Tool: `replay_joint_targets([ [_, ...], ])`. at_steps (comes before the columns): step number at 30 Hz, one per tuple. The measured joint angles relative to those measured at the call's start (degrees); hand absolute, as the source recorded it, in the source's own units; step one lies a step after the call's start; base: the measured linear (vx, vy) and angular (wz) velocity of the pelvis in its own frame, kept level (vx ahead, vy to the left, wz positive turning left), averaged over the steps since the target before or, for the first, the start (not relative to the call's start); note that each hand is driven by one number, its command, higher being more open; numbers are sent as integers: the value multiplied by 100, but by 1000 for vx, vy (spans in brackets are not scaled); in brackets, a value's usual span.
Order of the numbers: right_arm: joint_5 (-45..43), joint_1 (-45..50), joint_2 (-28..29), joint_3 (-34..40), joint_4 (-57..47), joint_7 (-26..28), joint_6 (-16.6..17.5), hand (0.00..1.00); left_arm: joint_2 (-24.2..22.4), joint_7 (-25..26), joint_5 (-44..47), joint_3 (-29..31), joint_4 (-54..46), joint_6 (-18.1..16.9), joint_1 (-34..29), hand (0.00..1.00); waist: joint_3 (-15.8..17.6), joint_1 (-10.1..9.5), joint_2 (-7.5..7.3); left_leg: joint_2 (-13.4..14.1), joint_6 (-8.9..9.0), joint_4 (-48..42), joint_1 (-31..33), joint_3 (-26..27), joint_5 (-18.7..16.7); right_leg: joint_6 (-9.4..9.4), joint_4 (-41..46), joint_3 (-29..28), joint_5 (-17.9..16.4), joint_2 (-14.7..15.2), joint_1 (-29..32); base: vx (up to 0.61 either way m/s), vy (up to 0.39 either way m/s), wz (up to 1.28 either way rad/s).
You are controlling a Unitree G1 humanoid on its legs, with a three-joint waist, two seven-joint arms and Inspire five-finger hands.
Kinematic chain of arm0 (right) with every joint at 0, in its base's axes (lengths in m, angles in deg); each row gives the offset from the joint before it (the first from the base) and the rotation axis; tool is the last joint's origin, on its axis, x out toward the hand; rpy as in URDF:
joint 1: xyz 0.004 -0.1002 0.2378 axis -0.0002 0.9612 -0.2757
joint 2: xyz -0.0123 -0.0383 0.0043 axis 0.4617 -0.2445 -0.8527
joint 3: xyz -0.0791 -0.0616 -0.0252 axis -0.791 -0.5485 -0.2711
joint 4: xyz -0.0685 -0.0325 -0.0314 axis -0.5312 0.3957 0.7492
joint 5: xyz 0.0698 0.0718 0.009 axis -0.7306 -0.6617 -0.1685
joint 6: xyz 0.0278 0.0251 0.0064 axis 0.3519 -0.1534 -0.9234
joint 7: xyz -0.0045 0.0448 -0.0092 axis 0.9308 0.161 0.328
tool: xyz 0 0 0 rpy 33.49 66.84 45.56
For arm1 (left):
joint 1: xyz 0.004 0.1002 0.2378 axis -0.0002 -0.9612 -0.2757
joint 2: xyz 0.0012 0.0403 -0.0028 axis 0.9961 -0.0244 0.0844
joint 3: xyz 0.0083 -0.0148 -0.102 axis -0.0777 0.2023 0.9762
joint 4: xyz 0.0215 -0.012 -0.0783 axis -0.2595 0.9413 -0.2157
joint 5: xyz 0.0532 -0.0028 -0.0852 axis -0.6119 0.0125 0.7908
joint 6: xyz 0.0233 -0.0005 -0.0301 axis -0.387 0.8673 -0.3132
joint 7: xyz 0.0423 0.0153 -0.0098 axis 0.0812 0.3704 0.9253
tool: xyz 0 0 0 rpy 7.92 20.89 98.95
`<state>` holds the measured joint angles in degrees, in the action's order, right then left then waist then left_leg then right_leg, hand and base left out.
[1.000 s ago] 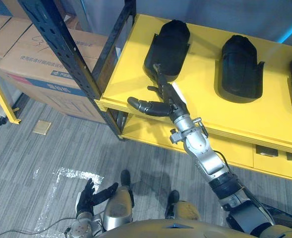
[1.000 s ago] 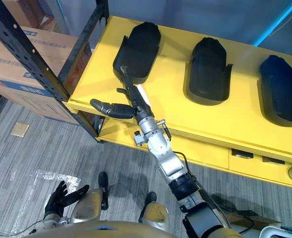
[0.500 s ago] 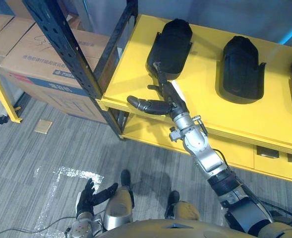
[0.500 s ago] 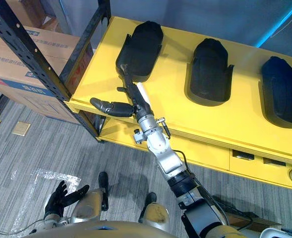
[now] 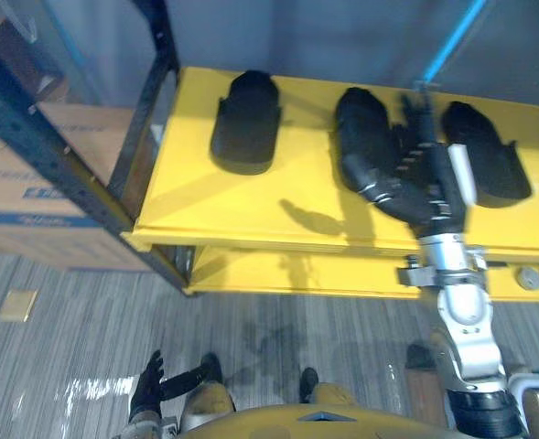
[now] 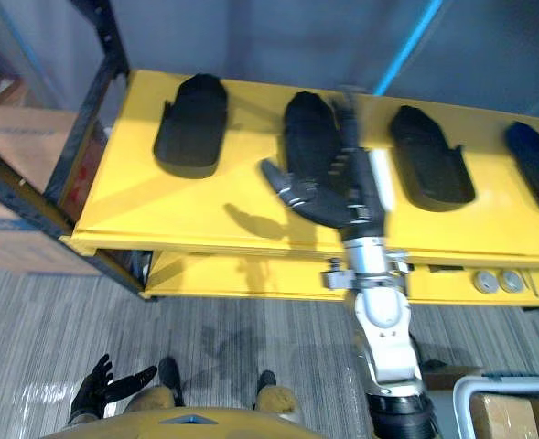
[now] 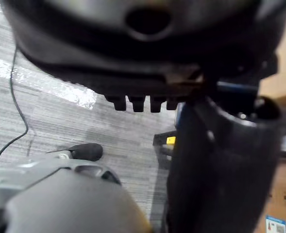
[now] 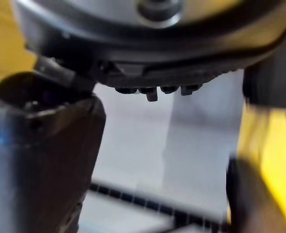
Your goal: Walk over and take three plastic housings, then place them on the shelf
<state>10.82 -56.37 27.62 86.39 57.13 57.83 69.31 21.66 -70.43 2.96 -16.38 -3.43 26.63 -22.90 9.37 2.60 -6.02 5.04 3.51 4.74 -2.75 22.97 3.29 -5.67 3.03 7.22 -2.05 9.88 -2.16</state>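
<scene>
The right robot hand point(image 6: 344, 197) is spread open over the yellow metal shelf point(image 6: 159, 215) and holds nothing.
Four black moulded plastic housings point(image 6: 191, 123) lie in a row on the shelf. The straight fingers point to 12 o'clock over the second housing point(image 6: 307, 137). The left robot hand point(image 6: 100, 389) hangs relaxed and empty at 7 o'clock.
</scene>
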Motion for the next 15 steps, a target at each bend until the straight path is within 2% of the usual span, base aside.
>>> replay_joint_targets([
  [3, -10, 691, 36, 883, 388, -417, -168, 100, 18, -159, 14, 0, 227, 96, -18, 100, -209, 283, 75, -15, 11, -2, -91, 308, -45, -15, -23, -297, 61, -1, 113, 23, 32, -50],
  [6, -32, 1265, 59, 1042, 1355, -537, -365, 100, 36, -186, 44, -3, 284, 198, -11, 100, -300, 440, 161, 6, 57, -1, -232, 539, -77, -20, -23, -489, 63, -27, 116, -34, -5, -49],
  [8, -15, 1602, 216, 1042, 2486, -600, -523, 100, 7, -166, 47, -16, 280, 210, -1, 100, -369, 541, 280, 16, 71, 4, -291, 644, -85, -23, -28, -561, 45, -38, 124, -69, -22, -27],
  [12, -9, 1904, 470, 1030, 4484, -497, -805, 100, -113, -171, 54, -44, 344, 462, 95, 100, -461, 584, 478, 6, 79, 39, -389, 722, -63, -7, 4, -584, -83, -22, 118, -122, -36, -16],
  [13, 324, 1881, 470, 1020, 5249, -360, -1124, 100, -131, -237, 85, -80, 391, 607, 201, 100, -524, 571, 575, 5, 93, 41, -390, 689, -68, -21, 21, -561, -102, -19, 102, -76, -14, 7],
  [15, 628, 1633, 476, 965, 6361, -169, -1352, 100, -128, -317, 265, -76, 389, 736, 319, 100, -535, 543, 591, 5, 107, 43, -390, 588, -36, -28, 17, -471, -107, -10, 46, -94, -19, 21],
])
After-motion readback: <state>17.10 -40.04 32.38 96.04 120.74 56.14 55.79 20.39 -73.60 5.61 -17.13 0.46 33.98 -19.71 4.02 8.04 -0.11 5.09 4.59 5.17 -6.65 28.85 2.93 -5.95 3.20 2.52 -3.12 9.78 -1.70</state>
